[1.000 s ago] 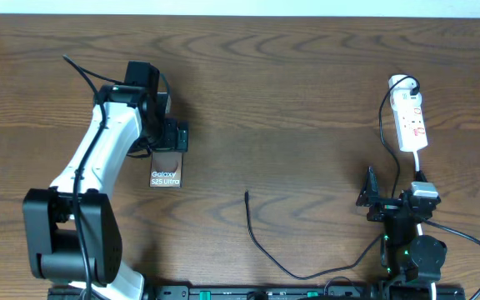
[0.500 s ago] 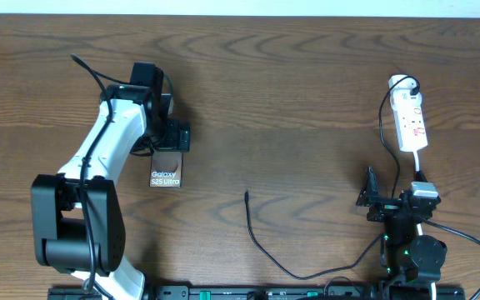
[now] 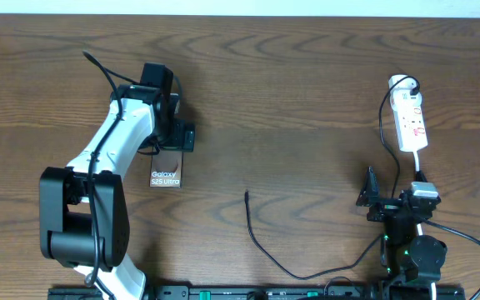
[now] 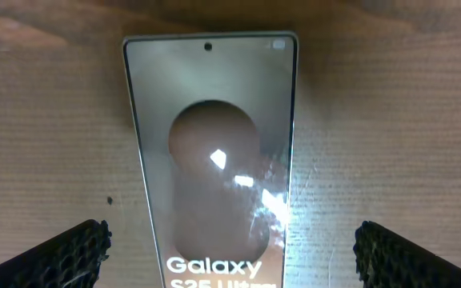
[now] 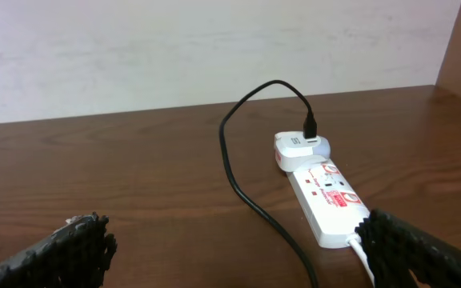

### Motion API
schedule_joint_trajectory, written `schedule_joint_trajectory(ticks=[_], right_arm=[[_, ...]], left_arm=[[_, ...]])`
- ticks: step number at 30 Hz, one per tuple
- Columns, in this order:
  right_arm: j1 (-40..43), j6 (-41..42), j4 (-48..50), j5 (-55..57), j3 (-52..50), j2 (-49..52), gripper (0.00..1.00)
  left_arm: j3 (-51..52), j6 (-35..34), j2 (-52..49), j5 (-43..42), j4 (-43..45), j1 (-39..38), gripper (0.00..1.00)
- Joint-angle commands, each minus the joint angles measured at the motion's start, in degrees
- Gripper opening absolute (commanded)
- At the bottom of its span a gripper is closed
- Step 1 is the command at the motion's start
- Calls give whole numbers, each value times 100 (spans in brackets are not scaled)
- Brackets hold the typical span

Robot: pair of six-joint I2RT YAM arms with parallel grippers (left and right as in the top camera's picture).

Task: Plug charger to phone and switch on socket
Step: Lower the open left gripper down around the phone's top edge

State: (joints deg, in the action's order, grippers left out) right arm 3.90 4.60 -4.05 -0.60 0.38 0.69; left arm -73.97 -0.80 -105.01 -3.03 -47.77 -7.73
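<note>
The phone (image 3: pixel 166 176) lies flat on the wooden table, its "Galaxy S25 Ultra" lettering facing up. It fills the left wrist view (image 4: pixel 214 152), with a darker oval patch on its screen. My left gripper (image 3: pixel 178 140) hovers over the phone's far end, open, with its fingers (image 4: pixel 230 244) on either side and not touching it. The charger cable (image 3: pixel 261 246) lies loose, its tip (image 3: pixel 247 196) pointing away from me mid-table. The white socket (image 3: pixel 410 121) lies far right. My right gripper (image 3: pixel 392 198) is open and empty in front of the socket (image 5: pixel 326 200).
A white adapter (image 5: pixel 294 148) sits in the socket's far end, and the black cable (image 5: pixel 238 184) loops out of it towards me. A white cord (image 5: pixel 364 254) leaves the socket's near end. A pale wall stands behind the table's far edge.
My left arm has swung slightly to the right and its gripper has shifted a little over the phone. The phone, cable, socket and right arm have not moved.
</note>
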Motion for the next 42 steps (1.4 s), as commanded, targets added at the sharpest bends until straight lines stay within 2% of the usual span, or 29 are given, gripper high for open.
schedule_joint_trajectory(ticks=[1,9,42], right_arm=[[35,72,-28,24,-7,-37,99],[35,72,-28,24,-7,-37,99],[35,72,-28,24,-7,-37,99]], left_arm=[[-105,13,-125,70,13,-2,99],[-94,11,-431,48,11,-2,99],[160,42,-442,-140,245,214,99]])
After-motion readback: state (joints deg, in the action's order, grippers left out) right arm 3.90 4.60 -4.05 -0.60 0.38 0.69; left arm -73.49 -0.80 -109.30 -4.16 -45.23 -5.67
